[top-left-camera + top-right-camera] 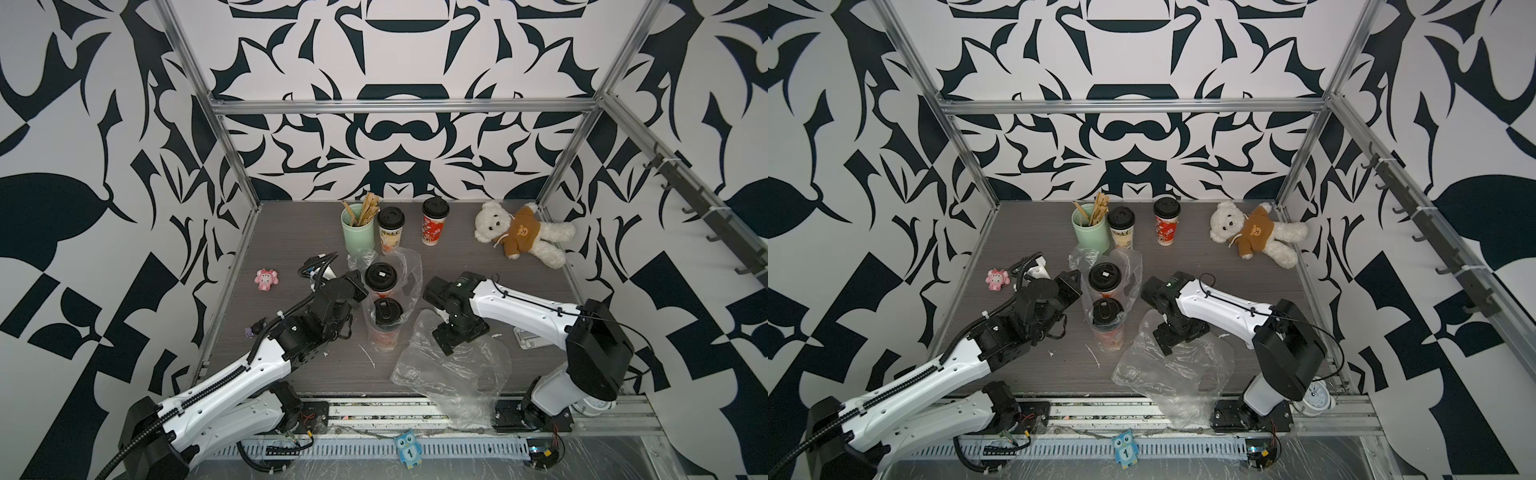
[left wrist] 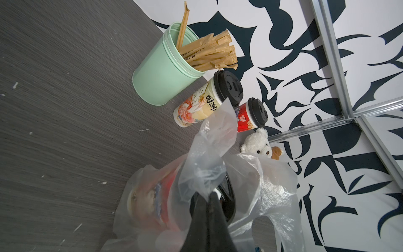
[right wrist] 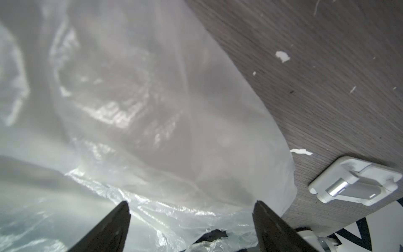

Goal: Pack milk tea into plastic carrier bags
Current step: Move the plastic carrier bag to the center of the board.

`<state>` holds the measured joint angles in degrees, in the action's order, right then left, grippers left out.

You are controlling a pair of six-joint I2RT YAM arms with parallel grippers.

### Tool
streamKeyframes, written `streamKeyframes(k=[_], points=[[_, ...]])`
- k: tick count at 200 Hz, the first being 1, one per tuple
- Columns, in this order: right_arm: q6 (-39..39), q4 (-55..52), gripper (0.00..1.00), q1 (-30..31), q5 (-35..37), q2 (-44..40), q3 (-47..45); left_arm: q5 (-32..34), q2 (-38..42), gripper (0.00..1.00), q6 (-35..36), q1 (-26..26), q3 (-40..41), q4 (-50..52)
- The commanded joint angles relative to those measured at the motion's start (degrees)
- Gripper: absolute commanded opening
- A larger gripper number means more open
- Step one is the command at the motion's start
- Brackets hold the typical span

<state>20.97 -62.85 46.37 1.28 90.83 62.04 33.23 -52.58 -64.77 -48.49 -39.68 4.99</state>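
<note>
We pinched filled bag (image 2: pixel 272 185) in left tool (image 2: pixel 208 197), likely propping mouth upright; right tool (image 3: pixel 192 206) spread wide above empty bag (image 3: pixel 152 109), gripping nothing.

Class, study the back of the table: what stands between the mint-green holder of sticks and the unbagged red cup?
A cream-yellow cup with a black lid stands between the mint-green holder and the red cup; both top views show it.
</note>
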Motion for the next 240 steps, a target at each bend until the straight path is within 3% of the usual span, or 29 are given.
streamKeyframes(k=[1, 27, 57, 190, 240], points=[[-0.92, 1.86, 0.69, -0.36, 0.1, 0.81, -0.73, 1.28, -0.22, 0.0, -0.8, 0.15, 1.1, 0.1], [-1.03, 2.55, 0.26, -0.61, 0.08, 2.32, -0.97, 1.38, -0.46, 0.0, -0.77, 0.15, 0.81, 0.43], [-1.15, 2.11, 0.0, -1.58, 1.62, 2.71, -0.54, 1.52, -0.6, 0.0, -0.72, 0.22, 0.74, 0.63], [-9.35, 2.31, 0.0, -17.31, 7.81, 5.95, 11.18, 3.58, -0.68, 0.0, 0.42, 0.15, -0.48, 1.99], [-5.64, -6.33, 0.0, -15.23, 4.2, -3.68, 15.61, 3.77, -0.38, 0.0, 0.52, 0.15, -0.58, 2.12]])
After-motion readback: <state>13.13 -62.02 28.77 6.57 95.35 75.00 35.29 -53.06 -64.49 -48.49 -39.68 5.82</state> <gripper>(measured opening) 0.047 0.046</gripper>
